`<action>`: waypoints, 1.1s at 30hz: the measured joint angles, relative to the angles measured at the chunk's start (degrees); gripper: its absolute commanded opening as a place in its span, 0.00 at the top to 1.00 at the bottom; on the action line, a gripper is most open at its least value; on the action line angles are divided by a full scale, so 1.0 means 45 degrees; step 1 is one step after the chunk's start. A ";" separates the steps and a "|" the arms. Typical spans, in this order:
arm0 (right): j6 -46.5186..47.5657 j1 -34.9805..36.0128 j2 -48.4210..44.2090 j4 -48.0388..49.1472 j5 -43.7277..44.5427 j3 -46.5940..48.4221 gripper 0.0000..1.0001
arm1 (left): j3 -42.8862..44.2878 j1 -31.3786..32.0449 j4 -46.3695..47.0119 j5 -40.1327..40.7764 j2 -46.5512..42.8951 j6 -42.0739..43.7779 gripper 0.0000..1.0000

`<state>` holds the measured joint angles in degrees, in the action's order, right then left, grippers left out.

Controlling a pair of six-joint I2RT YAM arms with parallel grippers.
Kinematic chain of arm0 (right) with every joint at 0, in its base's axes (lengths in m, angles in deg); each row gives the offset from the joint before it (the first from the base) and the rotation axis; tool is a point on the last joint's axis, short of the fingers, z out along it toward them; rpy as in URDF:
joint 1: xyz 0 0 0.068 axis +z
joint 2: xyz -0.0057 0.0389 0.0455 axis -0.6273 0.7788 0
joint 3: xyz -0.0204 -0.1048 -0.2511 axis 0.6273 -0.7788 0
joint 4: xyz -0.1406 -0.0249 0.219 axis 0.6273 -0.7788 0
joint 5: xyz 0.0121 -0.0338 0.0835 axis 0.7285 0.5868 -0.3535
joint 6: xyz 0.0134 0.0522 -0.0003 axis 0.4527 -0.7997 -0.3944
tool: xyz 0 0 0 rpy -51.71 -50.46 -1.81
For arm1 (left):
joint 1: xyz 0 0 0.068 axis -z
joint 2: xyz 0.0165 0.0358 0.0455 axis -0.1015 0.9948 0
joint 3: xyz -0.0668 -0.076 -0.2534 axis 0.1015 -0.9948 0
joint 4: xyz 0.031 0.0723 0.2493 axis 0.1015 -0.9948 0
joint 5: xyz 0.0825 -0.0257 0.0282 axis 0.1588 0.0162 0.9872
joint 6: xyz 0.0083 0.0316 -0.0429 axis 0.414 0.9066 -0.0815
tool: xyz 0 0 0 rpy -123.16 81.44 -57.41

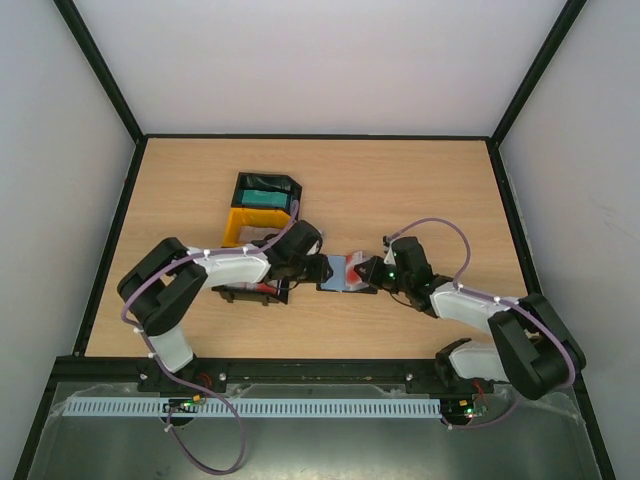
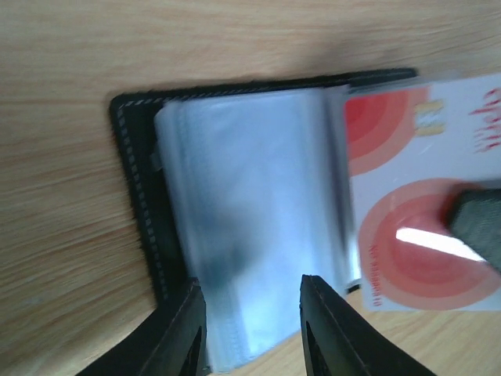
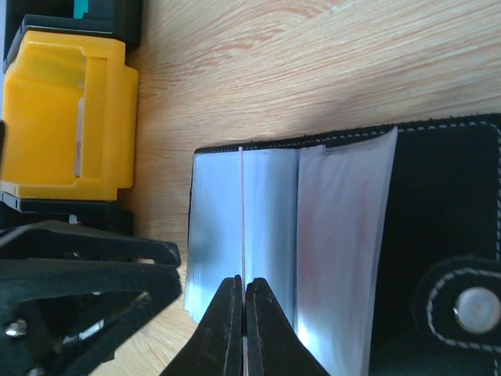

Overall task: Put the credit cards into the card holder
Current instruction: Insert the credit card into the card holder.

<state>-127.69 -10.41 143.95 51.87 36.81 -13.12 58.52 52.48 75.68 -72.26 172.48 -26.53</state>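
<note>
One card holder point(image 3: 446, 196) lies open; reaching low inward, the right pincer point(image 3: 242, 286) clenches one red-and-white card point(image 2: 399, 157), while the left pincer point(image 2: 250, 283) straddles the sleeves point(image 2: 250, 180), grip unclear.

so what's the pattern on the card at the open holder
The card is white with red concentric circles; the left wrist view shows it best.

card holder point(image 1: 340, 273) on table point(image 1: 420, 190) | credit card point(image 2: 423, 204) over card holder's right part | trays point(image 1: 262, 205) behind-left of card holder
</note>
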 measured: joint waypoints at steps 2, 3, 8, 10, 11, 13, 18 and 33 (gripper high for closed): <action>-0.0005 0.0000 0.0287 0.0403 -0.0029 -0.0005 0.98 | 0.0005 0.0000 -0.0228 0.0107 0.0199 -0.0053 0.65; 0.0000 0.0000 0.0447 0.0627 -0.0034 -0.0005 0.98 | 0.0010 0.0000 -0.0345 0.0180 0.0301 -0.0078 0.65; -0.0010 0.0000 0.1219 0.1443 -0.0029 -0.0005 0.98 | 0.0102 -0.0015 -0.0563 0.0238 0.0544 -0.0087 0.71; -0.0005 0.0000 0.1467 0.1579 -0.0024 -0.0005 0.98 | 0.0165 -0.0015 -0.0622 0.0214 0.0607 -0.0087 0.72; -0.0005 0.0000 0.1559 0.1647 -0.0019 -0.0015 0.98 | 0.0185 -0.0024 -0.0651 0.0214 0.0622 -0.0092 0.73; -0.0005 0.0000 0.1651 0.1729 0.0005 -0.0029 0.98 | 0.0214 -0.0044 -0.0709 0.0214 0.0641 -0.0087 0.74; -0.0058 0.0000 0.1846 0.2118 0.0034 -0.0238 0.98 | 0.0214 -0.0073 -0.0738 0.0209 0.0656 -0.0092 0.74; -0.1171 -0.0092 0.3317 0.4609 -0.0612 -0.0699 0.98 | 0.0209 -0.0078 -0.0748 0.0175 0.0661 -0.0165 0.76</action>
<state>-132.96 -10.82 158.88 72.61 34.06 -16.26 59.46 52.13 72.31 -71.47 175.45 -27.27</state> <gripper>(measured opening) 0.022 0.246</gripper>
